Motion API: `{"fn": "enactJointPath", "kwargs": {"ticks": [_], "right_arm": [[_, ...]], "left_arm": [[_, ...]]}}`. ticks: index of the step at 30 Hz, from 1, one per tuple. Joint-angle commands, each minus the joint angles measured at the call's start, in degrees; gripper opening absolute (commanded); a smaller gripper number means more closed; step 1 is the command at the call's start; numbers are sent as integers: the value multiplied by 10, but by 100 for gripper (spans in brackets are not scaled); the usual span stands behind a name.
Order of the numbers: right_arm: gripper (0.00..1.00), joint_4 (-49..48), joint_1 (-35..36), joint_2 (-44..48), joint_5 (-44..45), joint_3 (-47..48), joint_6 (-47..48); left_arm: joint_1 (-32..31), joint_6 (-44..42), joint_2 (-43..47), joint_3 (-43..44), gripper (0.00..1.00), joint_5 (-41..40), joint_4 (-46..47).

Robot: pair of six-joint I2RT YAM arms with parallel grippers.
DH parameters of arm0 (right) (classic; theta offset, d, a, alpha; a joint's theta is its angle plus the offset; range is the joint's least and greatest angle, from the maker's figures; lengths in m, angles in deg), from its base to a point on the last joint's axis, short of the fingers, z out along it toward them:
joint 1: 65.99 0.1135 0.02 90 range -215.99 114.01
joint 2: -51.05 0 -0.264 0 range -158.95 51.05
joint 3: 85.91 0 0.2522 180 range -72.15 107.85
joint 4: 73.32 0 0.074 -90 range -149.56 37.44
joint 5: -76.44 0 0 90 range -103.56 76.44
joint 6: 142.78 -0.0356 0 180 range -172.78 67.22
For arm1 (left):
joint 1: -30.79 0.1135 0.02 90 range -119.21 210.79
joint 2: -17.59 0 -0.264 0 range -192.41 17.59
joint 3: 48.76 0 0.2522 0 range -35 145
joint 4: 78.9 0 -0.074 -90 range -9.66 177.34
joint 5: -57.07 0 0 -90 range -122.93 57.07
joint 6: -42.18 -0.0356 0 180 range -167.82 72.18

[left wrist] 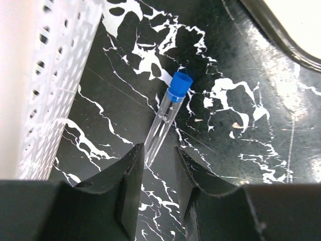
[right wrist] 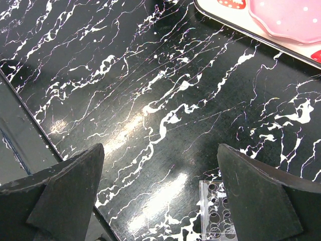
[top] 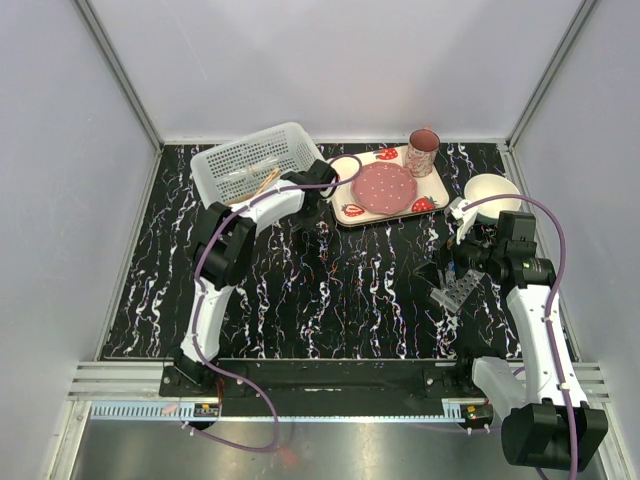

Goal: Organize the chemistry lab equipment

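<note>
Left wrist view tells us most of it. The clear plastic tube with a blue cap [left wrist: 163,123] lies flat on the black marbled worktop [left wrist: 241,150], just beside the white perforated basket [left wrist: 50,75], with the cap pointing away from us. The left end effector [left wrist: 159,155] shows a narrow gap, and the tube's bare bottom end sits between the fingers, hugging the left one. We can't see it pinched on both sides yet.

Our take: that's a tip-only grab on a slick round tube. We'd want the fingers further up the barrel and square across it before squeezing, or it'll likely pivot or squirt out. Lift it level too.

The right end effector [right wrist: 160,150] hangs wide and empty over the worktop. The clear grid tube rack [right wrist: 215,211] sits just below it, and we reckon that's where the tube belongs.
</note>
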Motion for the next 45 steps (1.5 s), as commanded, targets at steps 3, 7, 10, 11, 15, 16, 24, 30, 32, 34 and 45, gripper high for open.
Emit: {"fn": "enactJointPath", "kwargs": {"ticks": [3, 7, 10, 11, 15, 16, 24, 30, 32, 34, 45], "right_arm": [[100, -19, -5, 5, 6, -2, -7], [100, -20, -5, 6, 6, -2, -7], [100, -20, -5, 5, 6, -2, -6], [100, -20, -6, 6, 6, -2, -7], [100, -19, -7, 6, 5, -2, -6], [100, -20, -7, 6, 5, -2, -7], [100, -19, -9, 9, -1, -4, -4], [100, -9, -10, 16, -18, -6, 4], [100, 2, -9, 8, -49, 2, 16], [100, 36, -9, -6, -76, 17, 14], [87, 238, 93, -219, -173, 265, -12]], "left_arm": [[14, -20, -17, 31, 35, -21, -6], [18, -25, -24, 31, 33, 10, -11], [19, -22, -29, 29, 25, 45, -23], [22, -19, -29, 26, 23, 55, -28], [23, -3, -14, 0, 10, 90, -28], [25, 1, -3, -7, 9, 100, -26], [23, 72, 142, -147, 6, 180, 57], [14, 137, 318, -318, 6, 293, 185], [7, 159, 389, -370, 6, 345, 257], [-4, 197, 457, -443, 6, 378, 309], [-180, 349, 592, -590, 7, 308, 592]]}}
